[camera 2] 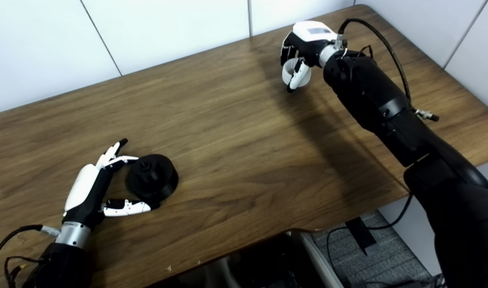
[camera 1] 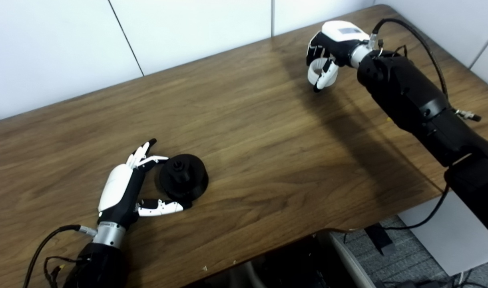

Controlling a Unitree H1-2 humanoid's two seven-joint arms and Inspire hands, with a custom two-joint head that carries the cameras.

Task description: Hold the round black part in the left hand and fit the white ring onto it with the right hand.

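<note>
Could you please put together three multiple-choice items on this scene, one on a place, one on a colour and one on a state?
1. Where is the round black part?
A. On the table by the left hand
B. In the right hand
C. On the floor

2. What colour is the ring?
A. Red
B. White
C. Blue

3. How is the left hand?
A. Open beside the part
C. Closed on the ring
B. Out of view

Answers: 1 A, it rests on the wooden table; 2 B, white, in the right hand; 3 A, fingers spread.

place: lab or office | cues: wooden desk (camera 1: 267,132); white panel walls (camera 1: 188,28); grey carpet (camera 1: 407,256); floor cables (camera 2: 371,228)
</note>
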